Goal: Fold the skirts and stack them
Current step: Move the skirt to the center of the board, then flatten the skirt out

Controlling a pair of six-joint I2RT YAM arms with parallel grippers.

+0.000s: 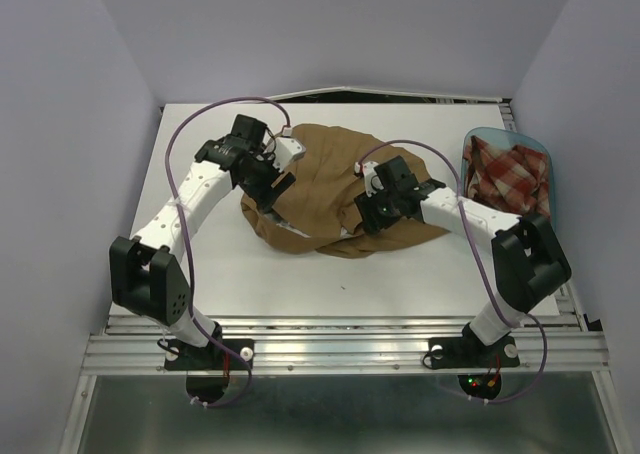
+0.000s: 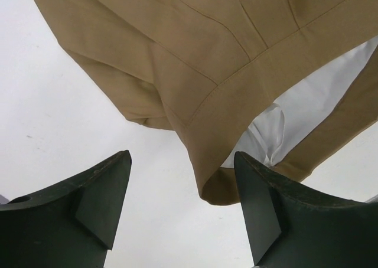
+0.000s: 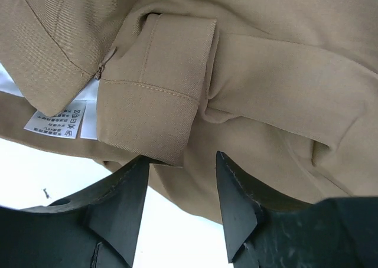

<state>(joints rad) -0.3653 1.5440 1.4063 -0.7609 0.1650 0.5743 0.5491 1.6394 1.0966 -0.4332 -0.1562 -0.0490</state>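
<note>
Right wrist showed the right gripper (image 3: 181,162) half open; the tan skirt (image 3: 283,73) lay at twelve o'clock, waistband touching its tips; left gripper (image 2: 182,159) wide.

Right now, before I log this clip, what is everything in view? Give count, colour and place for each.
tan skirt: one, tan-brown, crumpled at the middle of the table
lining: one, white, showing inside the tan skirt
care label: one, white, inside the waistband near the zip
plaid skirt: one, red-and-cream checked, bunched in the tub
tub: one, translucent blue, far right of the table
table: one, white
cables: two, purple, one looping along each arm
left gripper: one, black fingers, open, at the tan skirt's left edge
right gripper: one, black fingers, open, at the waistband
</note>
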